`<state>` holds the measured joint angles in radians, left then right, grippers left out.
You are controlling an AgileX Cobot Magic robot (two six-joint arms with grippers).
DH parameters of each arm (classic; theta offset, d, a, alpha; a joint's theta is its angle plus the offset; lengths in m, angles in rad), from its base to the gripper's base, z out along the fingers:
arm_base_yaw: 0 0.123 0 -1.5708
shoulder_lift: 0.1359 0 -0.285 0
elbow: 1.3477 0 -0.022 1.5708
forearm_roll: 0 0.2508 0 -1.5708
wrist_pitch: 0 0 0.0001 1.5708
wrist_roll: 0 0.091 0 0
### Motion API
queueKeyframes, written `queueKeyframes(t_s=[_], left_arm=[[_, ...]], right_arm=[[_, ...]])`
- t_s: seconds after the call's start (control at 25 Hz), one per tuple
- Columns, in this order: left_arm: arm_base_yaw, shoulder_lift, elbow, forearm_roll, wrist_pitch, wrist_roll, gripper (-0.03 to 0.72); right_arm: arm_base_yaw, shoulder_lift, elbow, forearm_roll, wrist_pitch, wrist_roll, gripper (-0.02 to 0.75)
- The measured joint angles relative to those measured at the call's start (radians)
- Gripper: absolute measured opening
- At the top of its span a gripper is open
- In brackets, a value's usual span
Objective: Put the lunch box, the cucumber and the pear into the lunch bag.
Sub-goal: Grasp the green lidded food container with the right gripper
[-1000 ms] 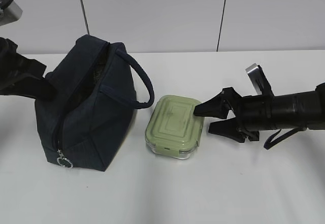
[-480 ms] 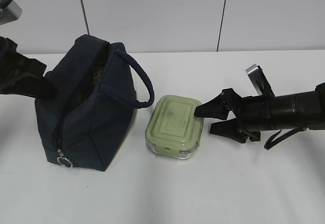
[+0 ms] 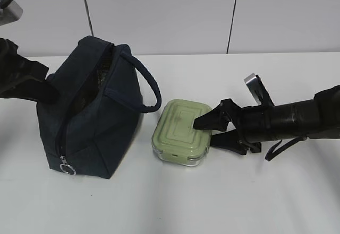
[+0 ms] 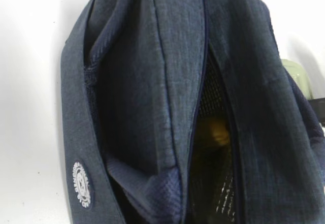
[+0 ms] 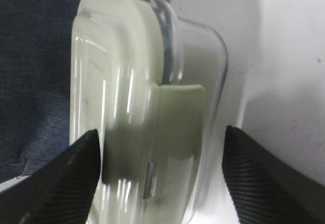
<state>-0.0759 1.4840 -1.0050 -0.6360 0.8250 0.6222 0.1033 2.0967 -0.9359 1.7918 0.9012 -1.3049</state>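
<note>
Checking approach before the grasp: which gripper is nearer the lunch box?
Right. The right gripper straddles the lunch box with open jaws, one above the lid, one below. The left arm stays at the lunch bag's left side, by its top edge.

The exterior view looks down at a slant across the table [image 3: 170,202] toward the back wall. The left wrist camera sits tight above the lunch bag [image 4: 167,107], peering into its opening. The right wrist camera is right up against the lunch box [image 5: 147,112], with bag fabric behind.
</note>
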Motion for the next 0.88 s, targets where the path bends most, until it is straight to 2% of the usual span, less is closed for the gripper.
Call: queueKeyframes(t_s=[0.36, 0.44, 0.52, 0.6, 0.76, 0.88], left_arm=[[0.000, 0.000, 0.000, 0.000, -0.001, 0.000, -0.015], [0.000, 0.000, 0.000, 0.000, -0.001, 0.000, -0.015], [0.000, 0.000, 0.000, 0.000, -0.001, 0.000, -0.015], [0.000, 0.000, 0.000, 0.000, -0.001, 0.000, -0.015], [0.000, 0.000, 0.000, 0.000, -0.001, 0.000, -0.015], [0.000, 0.000, 0.000, 0.000, -0.001, 0.000, -0.015]], right_arm=[[0.028, 0.018, -0.045, 0.000, -0.005, 0.001, 0.572], [0.032, 0.018, -0.049, 0.000, -0.007, 0.003, 0.522], [0.032, 0.018, -0.049, 0.002, -0.009, 0.003, 0.419], [0.032, 0.018, -0.051, 0.002, -0.009, 0.008, 0.371], [0.026, 0.013, -0.051, -0.008, -0.002, 0.010, 0.368], [0.000, -0.035, -0.051, -0.092, -0.012, 0.008, 0.368]])
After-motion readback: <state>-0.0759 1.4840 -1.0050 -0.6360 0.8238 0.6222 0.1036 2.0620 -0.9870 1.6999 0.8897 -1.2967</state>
